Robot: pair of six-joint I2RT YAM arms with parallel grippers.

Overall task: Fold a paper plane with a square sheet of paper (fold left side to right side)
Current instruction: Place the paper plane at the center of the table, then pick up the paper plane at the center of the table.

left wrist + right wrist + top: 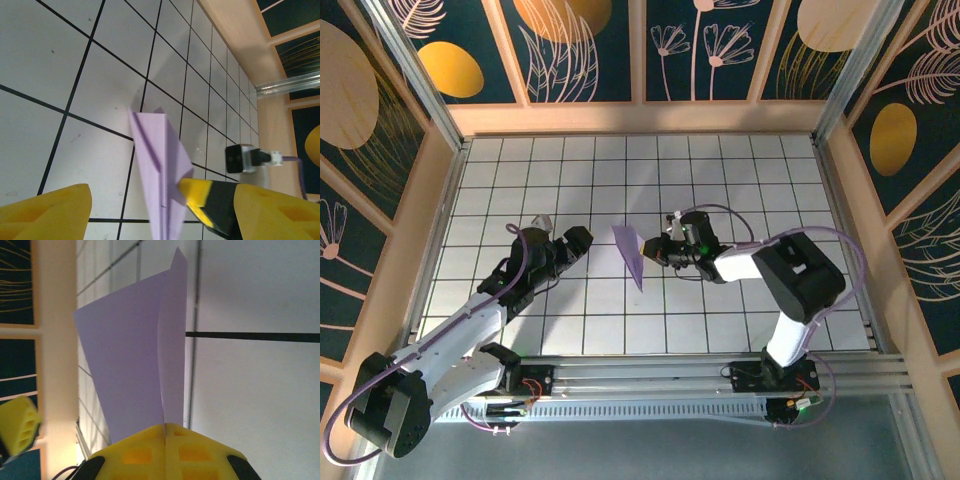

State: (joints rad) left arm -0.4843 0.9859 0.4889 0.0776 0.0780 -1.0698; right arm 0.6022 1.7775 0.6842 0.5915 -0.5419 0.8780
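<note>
Right end effector [165,429] pinches paper plane [132,355]; left end effector [160,212] gapes.

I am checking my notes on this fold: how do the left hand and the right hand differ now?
The right hand is shut, pinching the folded lavender paper; the left hand is open and holds nothing. The right hand touches the paper; the left hand only faces it, apart. Both have yellow fingers.
</note>
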